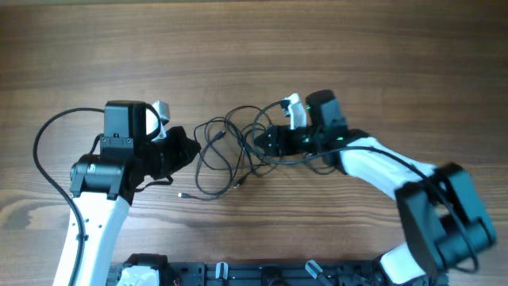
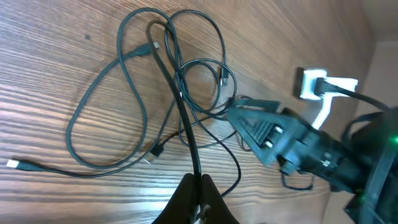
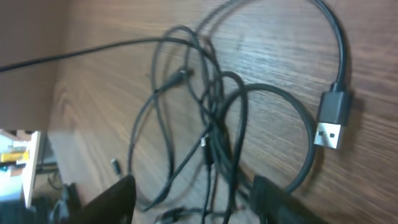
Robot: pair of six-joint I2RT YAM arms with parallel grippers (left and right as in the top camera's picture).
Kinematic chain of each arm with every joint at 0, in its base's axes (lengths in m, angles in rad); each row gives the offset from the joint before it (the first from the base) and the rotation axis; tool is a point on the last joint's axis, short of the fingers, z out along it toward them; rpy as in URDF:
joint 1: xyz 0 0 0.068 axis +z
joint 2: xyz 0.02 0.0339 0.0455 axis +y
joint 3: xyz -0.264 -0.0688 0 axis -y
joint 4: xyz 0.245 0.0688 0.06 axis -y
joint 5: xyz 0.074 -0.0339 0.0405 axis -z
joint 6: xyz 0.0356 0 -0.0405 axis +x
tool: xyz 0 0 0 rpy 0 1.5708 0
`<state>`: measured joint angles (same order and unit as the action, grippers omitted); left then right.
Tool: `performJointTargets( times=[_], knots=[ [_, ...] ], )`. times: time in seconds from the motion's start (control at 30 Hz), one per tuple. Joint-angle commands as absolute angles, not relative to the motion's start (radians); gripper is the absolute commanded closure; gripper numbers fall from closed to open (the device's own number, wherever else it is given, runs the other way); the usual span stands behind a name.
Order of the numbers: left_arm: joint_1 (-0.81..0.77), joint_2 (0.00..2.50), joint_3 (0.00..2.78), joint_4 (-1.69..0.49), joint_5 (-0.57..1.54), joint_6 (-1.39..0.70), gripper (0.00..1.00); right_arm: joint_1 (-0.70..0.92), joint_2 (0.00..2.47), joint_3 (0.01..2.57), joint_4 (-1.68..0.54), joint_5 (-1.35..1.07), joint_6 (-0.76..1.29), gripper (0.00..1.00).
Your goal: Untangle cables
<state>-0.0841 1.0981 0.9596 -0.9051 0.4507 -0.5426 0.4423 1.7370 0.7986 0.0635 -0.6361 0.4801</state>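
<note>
A tangle of thin black cables point(image 1: 230, 151) lies on the wooden table between the two arms. My left gripper point(image 2: 200, 186) is shut on one cable strand point(image 2: 180, 109) that runs from its fingertips up into the tangle; in the overhead view this gripper point(image 1: 186, 149) sits at the tangle's left edge. My right gripper point(image 3: 196, 202) is open, its fingers wide on either side of several crossing strands point(image 3: 214, 134). In the overhead view it point(image 1: 266, 141) sits at the tangle's right edge. A USB plug point(image 3: 329, 121) lies to the right in the right wrist view.
A loose plug end point(image 1: 182, 194) lies at the tangle's lower left. Another plug tip point(image 2: 12, 163) rests at the far left of the left wrist view. The arms' own thicker wires point(image 1: 48, 151) loop beside each arm.
</note>
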Motion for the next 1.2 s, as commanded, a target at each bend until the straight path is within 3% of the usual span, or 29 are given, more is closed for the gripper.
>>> performJointTargets(
  times=[0.0,0.17,0.4,0.53,0.6,0.77,0.97,1.17],
  knots=[
    [-0.086,1.100,0.969,-0.902,0.413,-0.524,0.96,0.478,1.824,0.796,0.117,-0.596,0.606,0.70],
    [-0.088,1.102,0.961,-0.914,0.410,-0.524,0.96,0.467,1.827,0.799,0.204,-0.687,0.602,0.96],
    [-0.087,1.119,0.869,-0.911,0.339,-0.540,0.96,0.279,1.701,0.823,0.284,-0.936,0.604,0.95],
    [-0.064,1.178,0.818,-0.941,0.023,-0.776,0.96,0.062,1.496,0.825,0.234,-0.970,0.627,0.95],
    [-0.021,1.206,0.818,-0.929,-0.020,-0.804,0.96,-0.041,1.409,0.825,0.178,-0.966,0.616,0.95],
    [0.193,1.238,0.818,-0.882,-0.016,-0.800,0.96,-0.362,1.212,0.825,-0.136,-0.823,0.494,0.95],
    [0.490,1.238,0.818,-0.868,0.068,-0.681,0.96,-0.720,1.148,0.825,-0.421,-0.638,0.444,0.95],
    [0.650,1.238,0.818,-0.868,0.251,-0.647,0.96,-0.813,1.149,0.825,-0.458,-0.636,0.452,0.95]
  ],
)
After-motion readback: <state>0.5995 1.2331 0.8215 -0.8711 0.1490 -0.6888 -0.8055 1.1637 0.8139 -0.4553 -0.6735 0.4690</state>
